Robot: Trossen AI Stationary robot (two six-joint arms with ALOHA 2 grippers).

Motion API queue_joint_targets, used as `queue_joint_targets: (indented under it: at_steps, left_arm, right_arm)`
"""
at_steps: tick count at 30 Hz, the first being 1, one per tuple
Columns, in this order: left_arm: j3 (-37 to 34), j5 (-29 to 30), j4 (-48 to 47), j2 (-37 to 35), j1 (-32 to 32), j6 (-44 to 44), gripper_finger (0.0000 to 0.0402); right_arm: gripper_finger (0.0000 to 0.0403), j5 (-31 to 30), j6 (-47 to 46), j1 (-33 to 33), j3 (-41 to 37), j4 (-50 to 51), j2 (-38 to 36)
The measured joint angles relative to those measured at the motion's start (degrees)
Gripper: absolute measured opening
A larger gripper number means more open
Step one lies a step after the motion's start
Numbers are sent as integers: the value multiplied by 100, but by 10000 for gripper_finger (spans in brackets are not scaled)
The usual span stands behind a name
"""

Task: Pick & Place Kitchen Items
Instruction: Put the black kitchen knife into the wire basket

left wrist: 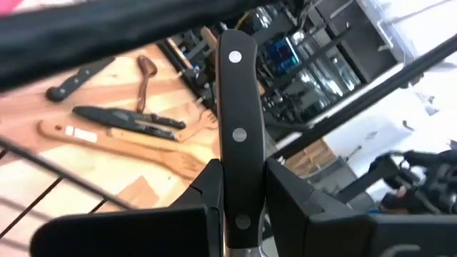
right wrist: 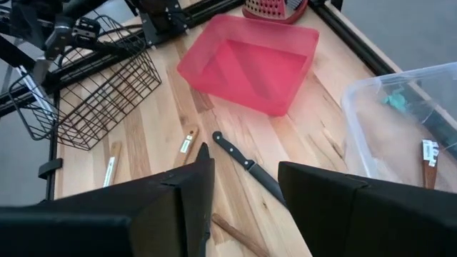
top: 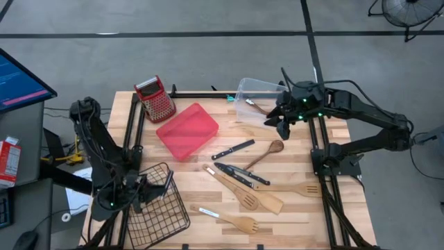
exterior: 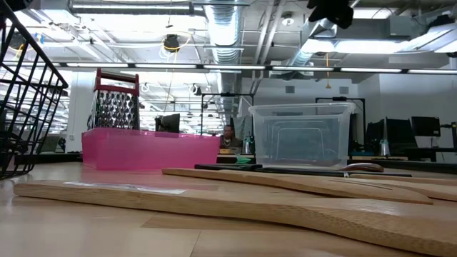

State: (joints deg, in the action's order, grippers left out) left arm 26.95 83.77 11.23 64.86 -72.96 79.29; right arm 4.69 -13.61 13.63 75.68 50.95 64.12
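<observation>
My left gripper (top: pixel 141 187) is at the table's near left corner, beside the tilted black wire basket (top: pixel 163 205), and is shut on a black-handled knife (left wrist: pixel 238 107); basket wires cross the left wrist view. Its blade shows below the gripper. My right gripper (top: pixel 281 123) hangs open above the table's far right, next to the clear plastic bin (top: pixel 260 97). Flat on the table between the arms are three more knives (top: pixel 232 149) (top: pixel 241 173), a wooden spoon (top: pixel 267 153) and wooden spatulas (top: pixel 243 196) (top: pixel 232 222). One knife (right wrist: pixel 250 168) lies below my right gripper (right wrist: pixel 246 189). My left gripper pinches the knife's black riveted handle (left wrist: pixel 240 214) between its two fingers (left wrist: pixel 207 189), at the end of the handle nearest the wrist. The fingers lie along the handle, whose free end sticks out past them. The knife is lifted clear of the table.
The flat red tray (top: pixel 187 130) and the red-topped grater (top: pixel 156 99) stand at the far left centre. The clear bin holds a small item (top: pixel 253 105). A monitor (top: pixel 21 76) and cables lie off the table's left edge.
</observation>
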Motion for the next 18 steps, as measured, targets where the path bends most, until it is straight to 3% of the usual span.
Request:
queue_joint_targets:
  at_steps: [4,12,18]
  left_arm:
    - [-264,-267,5,0,-49,249,49]
    - [-450,-1641,8,0,10,283,49]
    - [6,-3060,70,-241,198,-993,49]
  right_arm:
    - [172,35,-8,-13,0,-58,-9]
    - [172,39,-297,-7,0,-42,-71]
    - [172,39,-295,-7,0,-43,-77]
